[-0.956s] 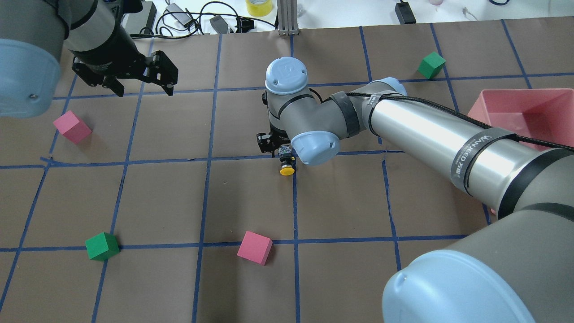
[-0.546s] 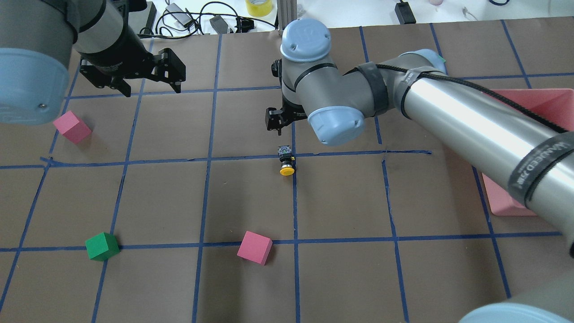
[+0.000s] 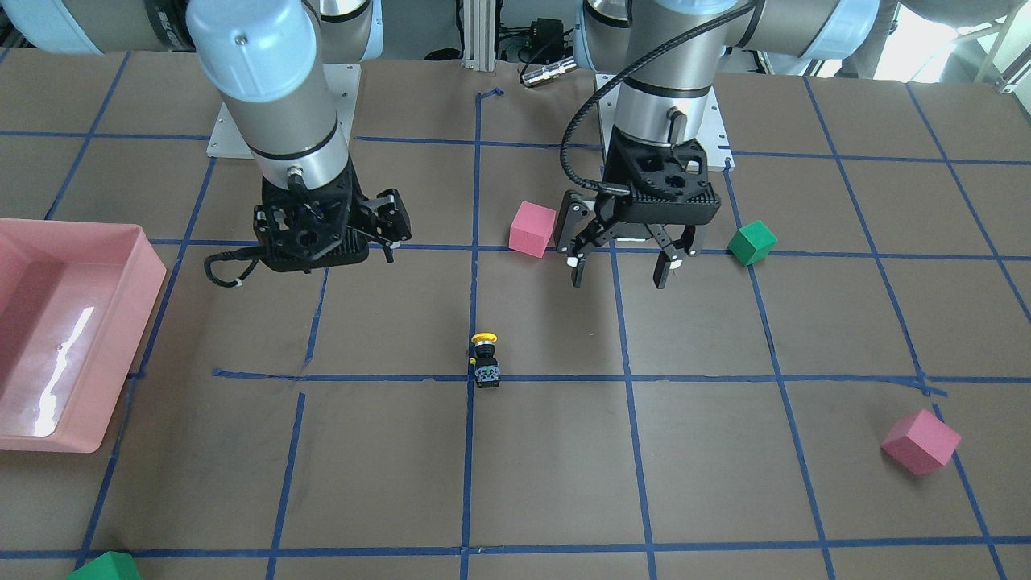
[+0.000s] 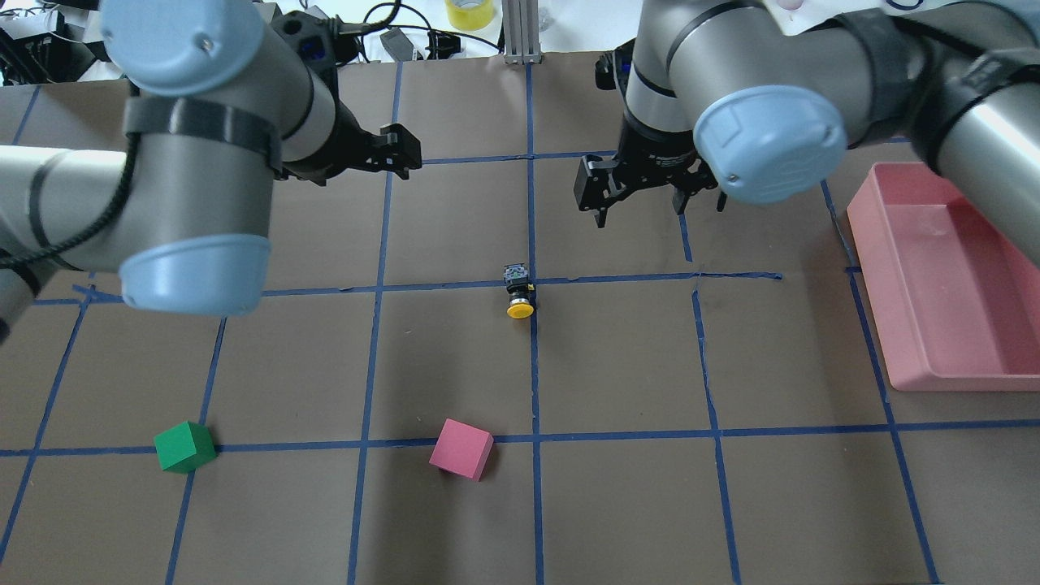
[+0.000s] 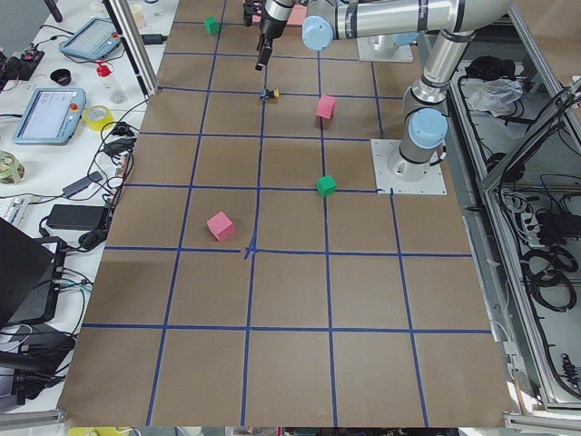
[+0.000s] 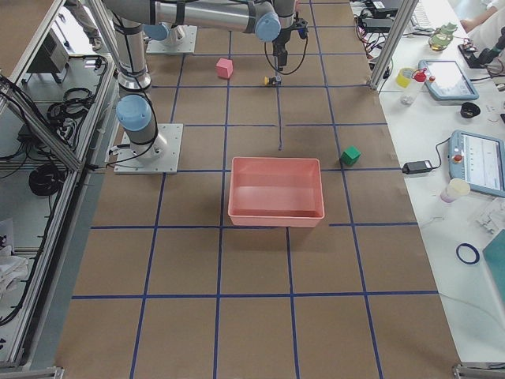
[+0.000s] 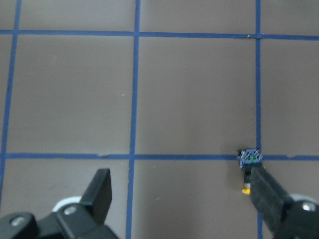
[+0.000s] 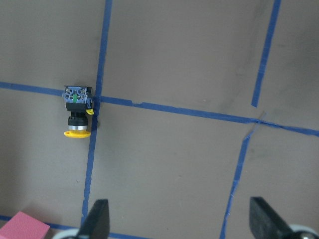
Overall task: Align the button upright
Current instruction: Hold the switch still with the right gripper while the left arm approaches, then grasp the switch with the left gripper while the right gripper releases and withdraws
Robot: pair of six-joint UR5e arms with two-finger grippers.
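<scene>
The button (image 4: 518,292) lies on its side on the brown table, on a blue tape crossing, alone and untouched. Its yellow cap (image 3: 483,337) points toward the robot's base, and its contact base (image 8: 76,95) faces away. My right gripper (image 4: 650,203) hangs open above the table, beyond the button and off to the right of it. The right wrist view shows both of its fingers (image 8: 97,219) spread with nothing between them. My left gripper (image 3: 619,278) is also open and empty, off to the button's other side. Its finger (image 7: 266,196) partly covers the button (image 7: 248,160) in the left wrist view.
A pink tray (image 4: 873,244) stands at the right of the table. A pink cube (image 4: 461,448) and a green cube (image 4: 185,446) sit near the robot's side. Another pink cube (image 3: 921,441) and a green cube (image 3: 105,568) lie toward the far side.
My right gripper was down at the button; it has let go, risen and drawn off to the right. The left arm has swung in toward the middle. The button has not moved.
</scene>
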